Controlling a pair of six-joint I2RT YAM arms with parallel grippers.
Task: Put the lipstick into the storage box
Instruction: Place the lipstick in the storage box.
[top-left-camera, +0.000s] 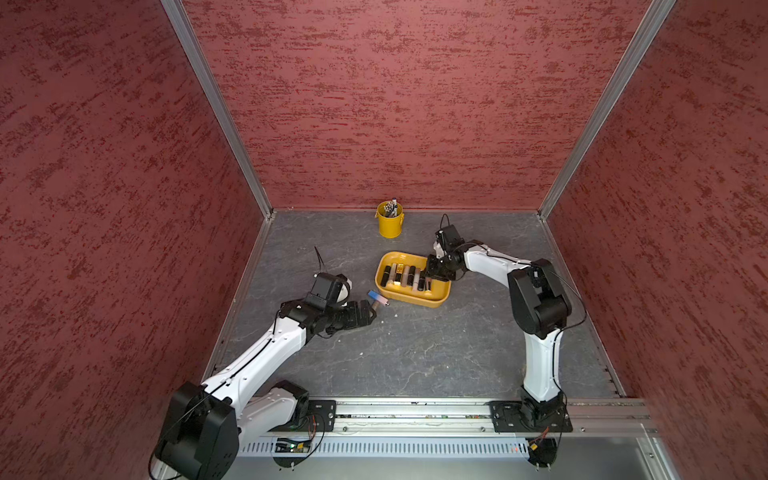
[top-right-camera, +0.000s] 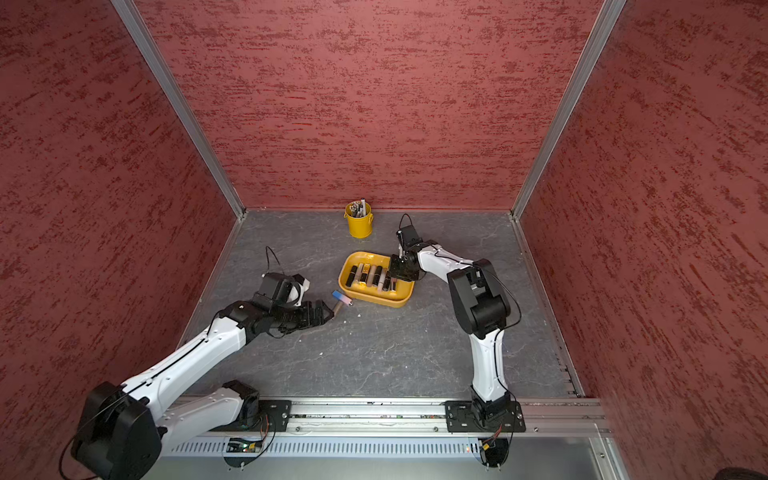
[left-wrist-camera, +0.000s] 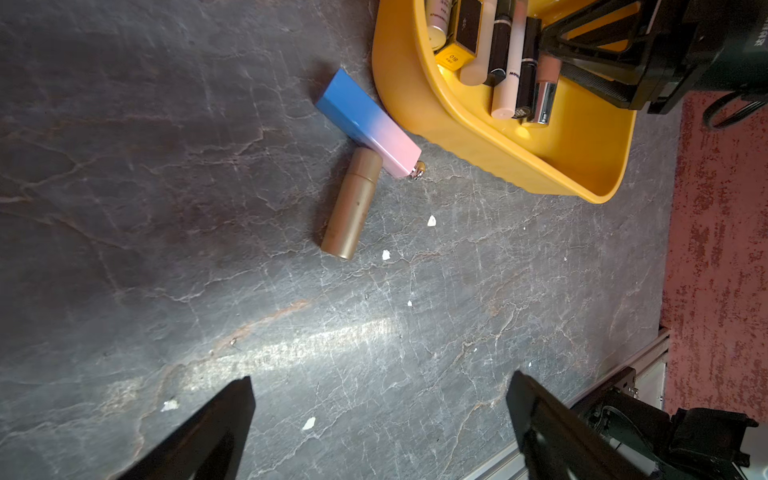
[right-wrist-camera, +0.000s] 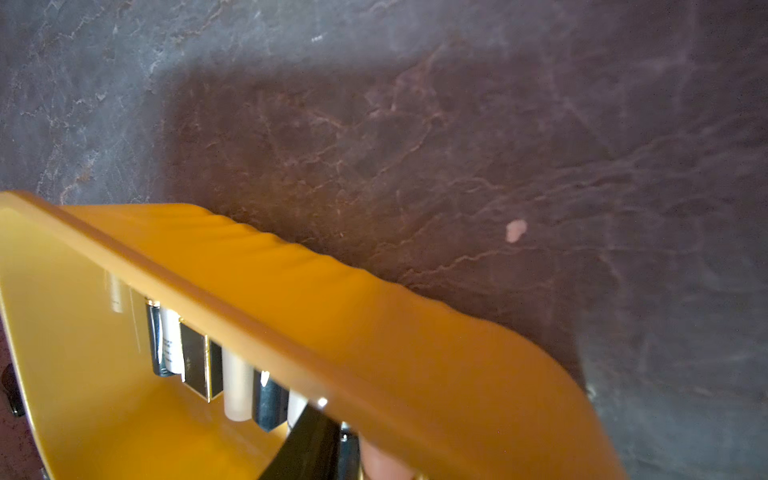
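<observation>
L wrist: gold lipstick (left-wrist-camera: 351, 203) touches blue-pink lipstick (left-wrist-camera: 368, 122); R wrist: storage box (right-wrist-camera: 332, 299).

The dark grey veined counter (top-left-camera: 415, 345) carries a shallow yellow-orange ribbed plastic storage box (top-left-camera: 409, 297) near its middle, a yellow cylindrical metal bucket (top-left-camera: 390, 227) at the back, a blue-to-pink square-sided lipstick case (left-wrist-camera: 368, 122) just beside the box, touching a dull gold cylindrical tube (left-wrist-camera: 352, 203), and scattered white flecks (left-wrist-camera: 386, 254).
</observation>
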